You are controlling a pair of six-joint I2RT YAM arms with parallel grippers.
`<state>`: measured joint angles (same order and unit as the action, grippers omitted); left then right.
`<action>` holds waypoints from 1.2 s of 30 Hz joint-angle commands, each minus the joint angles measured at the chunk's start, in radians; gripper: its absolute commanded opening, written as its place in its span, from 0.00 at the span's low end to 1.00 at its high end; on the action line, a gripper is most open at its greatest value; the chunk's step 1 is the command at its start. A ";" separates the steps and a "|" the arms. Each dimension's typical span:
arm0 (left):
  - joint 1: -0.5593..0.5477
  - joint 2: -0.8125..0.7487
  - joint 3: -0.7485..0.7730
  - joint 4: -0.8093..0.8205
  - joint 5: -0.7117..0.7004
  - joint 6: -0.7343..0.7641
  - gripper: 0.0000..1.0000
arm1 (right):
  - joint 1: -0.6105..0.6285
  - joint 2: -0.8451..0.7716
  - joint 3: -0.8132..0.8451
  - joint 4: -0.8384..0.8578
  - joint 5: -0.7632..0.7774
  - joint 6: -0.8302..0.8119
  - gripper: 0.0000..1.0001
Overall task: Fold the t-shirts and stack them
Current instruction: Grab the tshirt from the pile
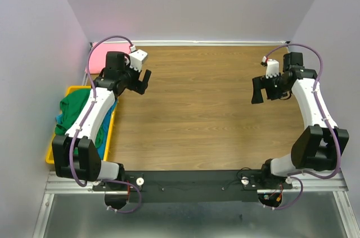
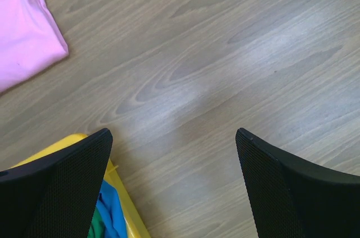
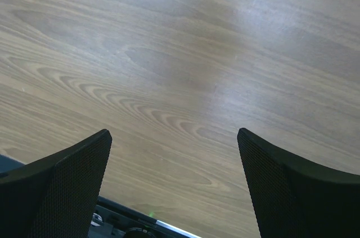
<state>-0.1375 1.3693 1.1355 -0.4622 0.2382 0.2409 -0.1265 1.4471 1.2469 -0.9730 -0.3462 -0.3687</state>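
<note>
The brown wood-grain worktop (image 1: 208, 114) fills the middle of the top view. At its left edge sits the yellow plastic bin (image 1: 73, 88). The bin holds a crumpled bright green cloth t-shirt (image 1: 73, 107) heaped over a teal-blue cloth t-shirt (image 1: 58, 119), and the left arm (image 1: 93, 111) crosses above them. A pink cloth t-shirt (image 1: 100, 58) lies flat on the worktop in the upper left corner, just beyond the bin. The left hand (image 1: 142, 88) hangs over the wood near that pink shirt, fingers spread wide, pinching nothing. The right hand (image 1: 260, 97), at the right of the frame, is likewise spread and holds nothing.
</note>
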 commanded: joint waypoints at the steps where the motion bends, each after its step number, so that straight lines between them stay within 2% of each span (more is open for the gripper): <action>1: 0.013 -0.019 0.059 -0.050 0.076 0.043 0.98 | -0.005 0.009 0.072 -0.043 -0.051 -0.032 1.00; 5: 0.048 -0.035 0.075 -0.099 0.116 0.069 0.98 | -0.005 -0.004 0.059 -0.033 -0.100 -0.033 1.00; 9: 0.130 -0.074 0.125 -0.134 0.188 0.064 0.98 | -0.005 -0.022 0.039 -0.024 -0.137 -0.052 1.00; 10: 0.191 -0.079 0.136 -0.145 0.197 0.070 0.98 | -0.005 -0.019 0.030 -0.024 -0.145 -0.053 1.00; 13: 0.249 -0.098 0.171 -0.232 0.197 0.133 0.98 | -0.004 -0.010 0.022 -0.021 -0.158 -0.064 1.00; 16: 0.349 -0.118 0.191 -0.349 0.181 0.208 0.98 | -0.004 0.030 0.043 -0.012 -0.151 -0.053 1.00; 17: 0.410 -0.124 0.188 -0.375 0.144 0.230 0.98 | -0.004 0.042 0.058 -0.009 -0.154 -0.055 1.00; 20: 0.504 -0.138 0.155 -0.460 0.078 0.326 0.98 | -0.004 0.087 0.077 -0.009 -0.163 -0.050 1.00; 24: 0.698 -0.144 0.106 -0.556 0.007 0.440 0.98 | -0.002 0.136 0.121 -0.009 -0.159 -0.052 1.00; 28: 0.786 -0.173 0.055 -0.563 -0.036 0.512 0.98 | 0.001 0.180 0.167 -0.009 -0.152 -0.053 1.00; 36: 0.822 -0.144 -0.167 -0.429 -0.178 0.549 0.98 | 0.007 0.246 0.226 -0.026 -0.143 -0.070 1.00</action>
<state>0.6628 1.2137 1.0290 -0.9413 0.1505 0.7521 -0.1261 1.6711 1.4315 -0.9874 -0.4828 -0.4171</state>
